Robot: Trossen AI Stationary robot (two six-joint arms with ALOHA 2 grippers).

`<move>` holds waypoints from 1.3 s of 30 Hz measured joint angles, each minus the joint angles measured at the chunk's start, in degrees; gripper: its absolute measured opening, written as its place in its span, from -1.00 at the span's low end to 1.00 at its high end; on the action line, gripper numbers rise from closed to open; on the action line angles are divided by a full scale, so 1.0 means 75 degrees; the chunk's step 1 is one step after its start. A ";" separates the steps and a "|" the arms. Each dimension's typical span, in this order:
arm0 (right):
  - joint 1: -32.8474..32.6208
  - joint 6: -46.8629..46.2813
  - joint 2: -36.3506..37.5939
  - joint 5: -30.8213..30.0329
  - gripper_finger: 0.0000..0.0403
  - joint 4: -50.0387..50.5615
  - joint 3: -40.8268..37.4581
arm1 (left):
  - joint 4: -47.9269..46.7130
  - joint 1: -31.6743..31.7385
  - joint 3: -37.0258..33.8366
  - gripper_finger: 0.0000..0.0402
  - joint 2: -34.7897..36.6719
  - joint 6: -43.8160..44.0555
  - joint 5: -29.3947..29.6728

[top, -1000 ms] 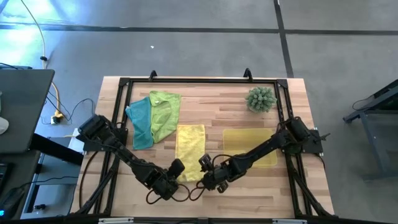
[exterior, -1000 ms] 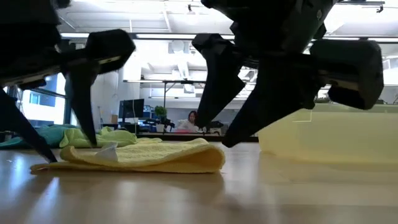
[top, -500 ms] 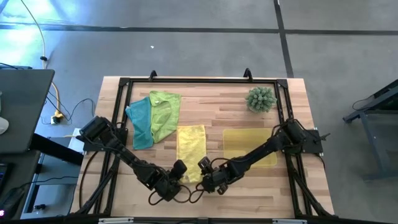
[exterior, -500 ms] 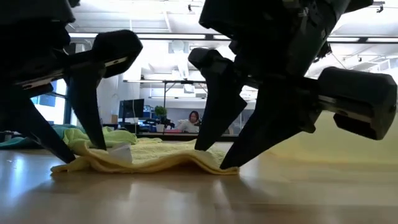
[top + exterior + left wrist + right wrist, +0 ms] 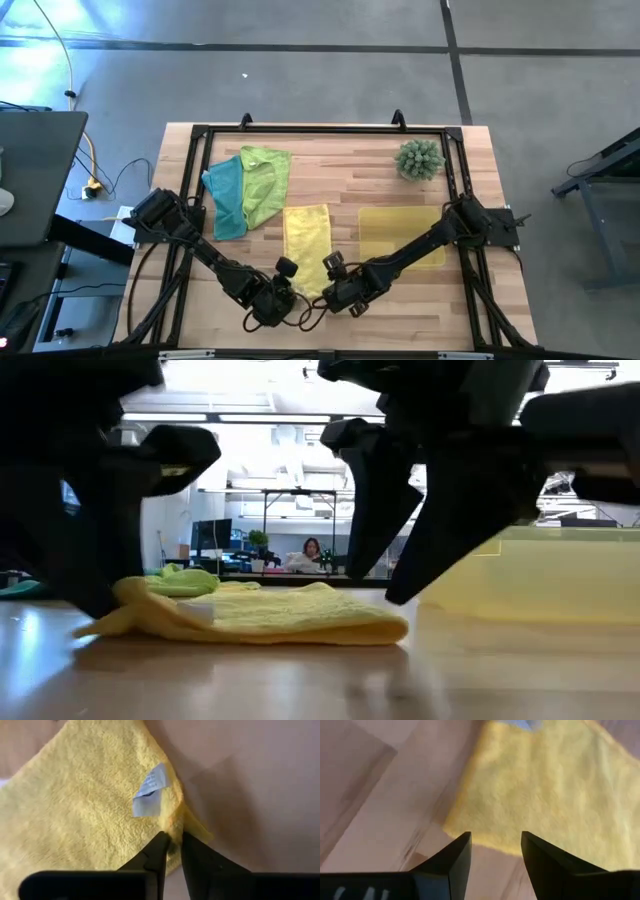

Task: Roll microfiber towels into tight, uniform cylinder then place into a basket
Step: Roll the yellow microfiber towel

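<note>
Both arms hide the yellow towel's near edge from above. The left tool is clenched on its tagged corner. The right tool hangs released over the other corner.

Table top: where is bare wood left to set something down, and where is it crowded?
Bare wood runs between the lime green towel and plant. The front middle is crowded: left gripper and right gripper at the yellow towel.

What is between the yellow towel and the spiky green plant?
Only bare wooden table. The high view shows nothing lying between the yellow towel and the spiky green plant; the yellow basket sits off to the side, below the plant.
</note>
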State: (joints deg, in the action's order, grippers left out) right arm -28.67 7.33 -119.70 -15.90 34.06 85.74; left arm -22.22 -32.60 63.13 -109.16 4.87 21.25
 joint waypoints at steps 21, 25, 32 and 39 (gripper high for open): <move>-0.0092 0.1297 0.0071 0.0472 -0.17 -0.0718 -0.0835 | -0.1071 -0.0106 0.0238 -0.29 0.0023 -0.2017 0.0454; -0.0183 0.1639 0.0089 0.0098 -0.17 -0.1109 -0.1047 | -0.0617 -0.0003 0.0040 -0.30 0.0026 -0.2373 0.0289; -0.0425 0.2298 0.0048 -0.0505 -0.17 -0.1208 -0.1035 | -0.0287 -0.0012 -0.0255 -0.30 0.0079 -0.2732 0.0162; -0.0446 0.2879 0.0035 -0.0519 -0.17 -0.1385 -0.1041 | -0.0265 -0.0012 -0.0066 -0.30 0.0021 -0.2739 0.0442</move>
State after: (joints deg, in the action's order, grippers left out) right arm -32.01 28.93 -119.44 -19.79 23.67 77.93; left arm -24.21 -32.69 62.64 -109.01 -15.67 24.57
